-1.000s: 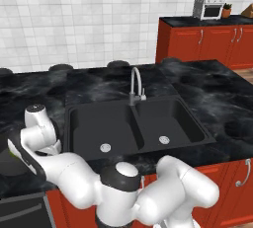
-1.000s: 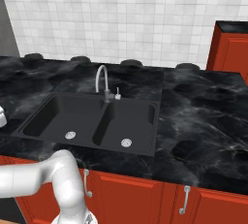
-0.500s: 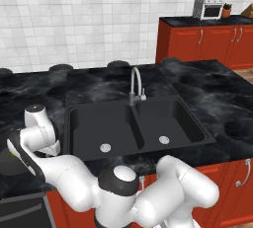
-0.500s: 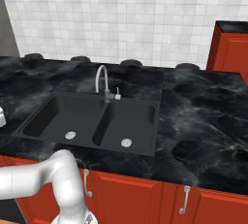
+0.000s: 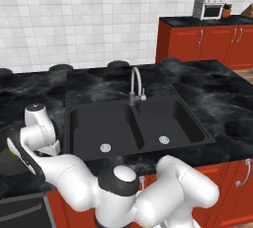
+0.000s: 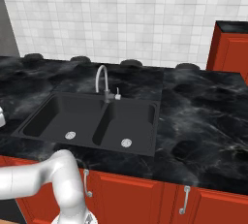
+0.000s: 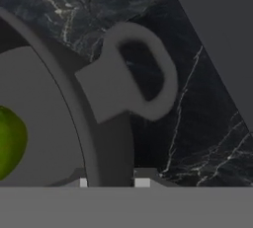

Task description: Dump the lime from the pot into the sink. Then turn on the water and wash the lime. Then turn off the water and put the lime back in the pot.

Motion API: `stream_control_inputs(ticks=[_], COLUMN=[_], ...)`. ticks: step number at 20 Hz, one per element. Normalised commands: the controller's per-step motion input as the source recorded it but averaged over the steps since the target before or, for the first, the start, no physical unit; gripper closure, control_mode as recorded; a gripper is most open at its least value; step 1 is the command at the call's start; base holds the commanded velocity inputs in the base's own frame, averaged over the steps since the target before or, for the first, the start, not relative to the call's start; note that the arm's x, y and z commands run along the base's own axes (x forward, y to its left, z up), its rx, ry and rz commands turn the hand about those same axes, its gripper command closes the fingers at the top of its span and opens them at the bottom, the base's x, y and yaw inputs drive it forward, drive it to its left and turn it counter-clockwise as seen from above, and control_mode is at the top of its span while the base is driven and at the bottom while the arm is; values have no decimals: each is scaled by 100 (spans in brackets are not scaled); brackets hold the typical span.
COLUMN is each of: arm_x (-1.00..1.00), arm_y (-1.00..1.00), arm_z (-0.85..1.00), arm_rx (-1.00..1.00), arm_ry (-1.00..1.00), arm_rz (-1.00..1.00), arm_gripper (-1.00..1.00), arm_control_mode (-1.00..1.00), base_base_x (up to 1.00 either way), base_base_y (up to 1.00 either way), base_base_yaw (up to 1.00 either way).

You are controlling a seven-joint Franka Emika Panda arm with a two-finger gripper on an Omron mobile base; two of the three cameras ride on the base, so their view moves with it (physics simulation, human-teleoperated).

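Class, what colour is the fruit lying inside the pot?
The lime is yellow-green; it shows best in the hand view, inside the dark grey pot.

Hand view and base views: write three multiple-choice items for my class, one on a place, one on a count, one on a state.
1. Where is the lime?
A. in the left basin
B. in the pot
C. on the counter
2. How many drains has the sink?
A. one
B. two
C. three
3. The faucet is:
A. pouring water
B. dry, no water running
C. lying in a basin

Key: B, the lime sits inside the pot's rim; B, one silver drain per basin; B, no stream shows below the upright spout.
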Motion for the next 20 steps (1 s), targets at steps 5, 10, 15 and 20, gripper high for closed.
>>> stream_control_inputs(ticks=[5, 10, 15, 20], arm_x=[-18, -16, -8, -9], arm_y=[-23, -44, -57, -68], arm_z=[6, 18, 40, 67], arm_rx=[0, 0, 0, 4], arm_ry=[-3, -4, -8, -9], arm_rz=[-7, -15, -18, -17], arm_gripper=[100, 100, 100, 100], arm_control_mode=[-100, -100, -100, -100], base_base_x=[0, 0, 0, 0], base_base_y=[0, 0, 0, 0], base_base_yaw=[0, 0, 0, 0])
